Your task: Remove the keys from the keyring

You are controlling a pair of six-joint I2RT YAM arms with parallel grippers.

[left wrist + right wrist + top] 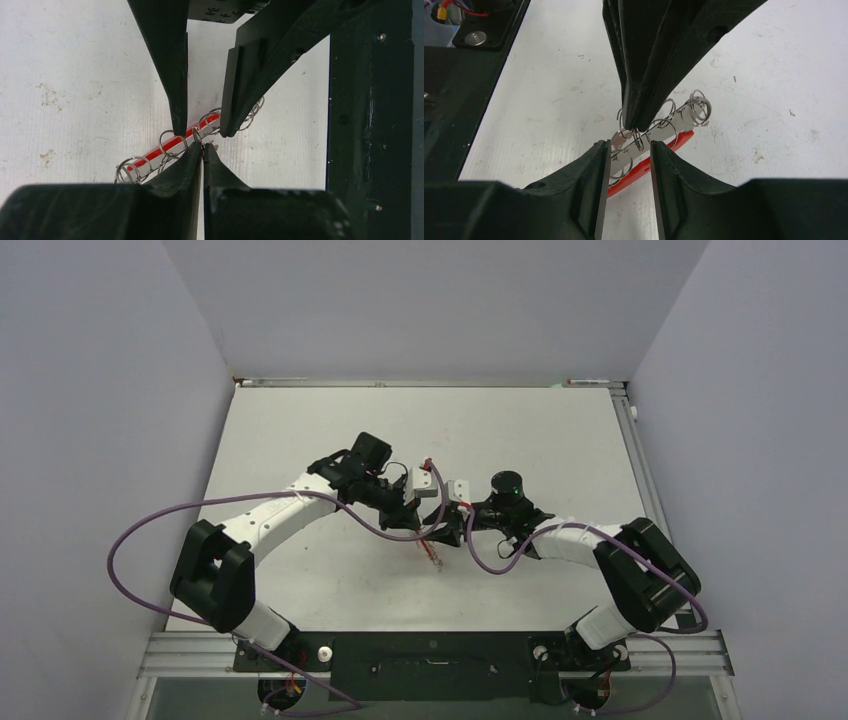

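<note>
Left hand (202, 149) is pressed fully shut, its tips pinching what looks like one wire loop of the keyring (172, 143). Right hand (627, 150) faces it from the opposite side with its jaws at a narrow gap, one finger on either side of the bundle. I can't tell whether its pads touch the metal. Between the hands is a red strap with several thin wire loops strung along it. A flat silver piece lies along the strap, which I take for the keys (679, 120), though I can't separate single keys. The bundle is around mid-table (300, 440), right under both wrists. I cannot tell whether it rests on the surface or is held above it. My reading of progress: nothing is off yet. No view shows a loose key, and all the silver is bunched with the strap. This looks like setup, with one hand anchoring and the other placed for a grip. What's left is to get a firm hold on a key, work it round its loop and out, then repeat for the others. Purple cables (150, 518) loop from each arm, one draping close to the hands in the top view. In the way: the hands crowd each other tip to tip, the loops overlap, each wrist view is half blocked by the opposite fingers, and the top view mostly hides the bundle.
</note>
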